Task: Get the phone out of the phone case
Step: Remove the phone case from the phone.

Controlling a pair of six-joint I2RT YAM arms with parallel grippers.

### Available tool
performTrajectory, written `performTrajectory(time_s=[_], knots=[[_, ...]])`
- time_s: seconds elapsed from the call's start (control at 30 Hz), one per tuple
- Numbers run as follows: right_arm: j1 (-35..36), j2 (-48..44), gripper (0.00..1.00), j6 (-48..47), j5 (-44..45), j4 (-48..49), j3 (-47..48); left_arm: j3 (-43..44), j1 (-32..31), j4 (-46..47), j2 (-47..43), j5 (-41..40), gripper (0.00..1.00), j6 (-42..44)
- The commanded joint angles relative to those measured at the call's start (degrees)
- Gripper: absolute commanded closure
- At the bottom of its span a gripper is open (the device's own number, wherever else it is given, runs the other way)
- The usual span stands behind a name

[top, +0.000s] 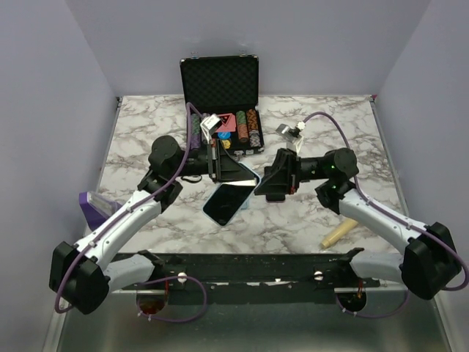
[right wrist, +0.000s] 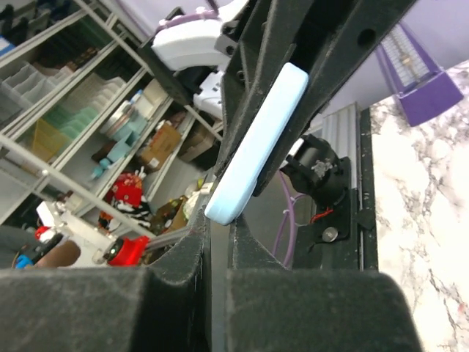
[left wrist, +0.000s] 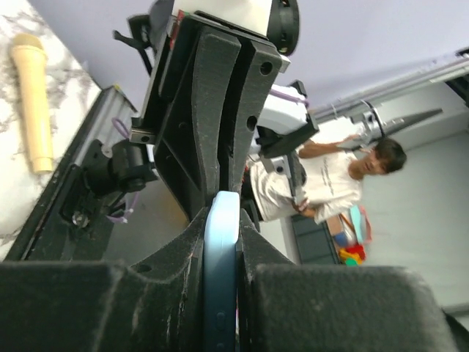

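The phone, black screen up, sits in a light-blue case and is held tilted over the middle of the table. My left gripper is shut on the case's far edge; in the left wrist view the blue case edge is pinched between my left gripper's jaws. My right gripper meets the same end from the right. In the right wrist view the case runs up and away, and its lower corner is near the tips of my right gripper, whose jaws are shut.
An open black case of poker chips stands at the back. A wooden handle lies at the front right, a purple object at the left edge.
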Motion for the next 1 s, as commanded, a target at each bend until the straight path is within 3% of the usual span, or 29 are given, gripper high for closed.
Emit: performTrajectory(time_s=[0.0,0.07,0.17,0.27,0.43,0.6,0.8,0.83,0.87,0.9,0.97], knots=[[0.14,2.99,0.99,4.07,-3.95,12.63,0.26,-2.05,-1.65,24.29,3.45,5.63,1.0,-15.75],[0.23,5.0,0.99,6.61,-6.58,19.55,0.17,-2.23,-1.65,35.36,7.05,5.99,1.0,-23.83],[0.23,10.0,0.99,16.87,-9.49,38.16,-0.01,-1.18,-1.91,53.54,12.68,4.59,1.0,-36.57],[0.14,18.34,0.99,28.04,-10.9,52.34,2.97,0.58,-2.44,62.73,17.08,2.22,1.0,-44.24],[-1.08,24.16,0.99,26.93,-9.94,52.37,4.92,1.82,-3.32,60.03,17.27,2.03,1.0,-41.9],[-5.21,24.7,0.99,25.79,-3.71,51.76,-1.48,2.08,-3.15,46.52,14.46,2.92,1.0,-33.64],[-5.92,24.44,0.99,16.75,2.1,39.74,-8.34,2.52,-3.15,30.16,9.19,1.86,1.0,-21.25],[-6.01,23.39,0.98,13.43,3.41,33.54,-9.05,2.52,-2.88,26.14,8.13,1.08,1.0,-19.06],[-6.01,21.47,0.88,9.57,4.38,27.21,-9.23,2.78,-2.45,21.05,6.73,0.11,1.0,-15.21],[-6.01,18.92,0.75,2.83,6.48,15.92,-9.32,3.65,-2.18,11.69,5.32,-1.12,1.0,-10.73],[-5.92,10.94,0.58,-14.09,14.97,-15.41,-4.52,7.51,-1.3,-7.97,2.6,-6.28,1.0,3.75]])
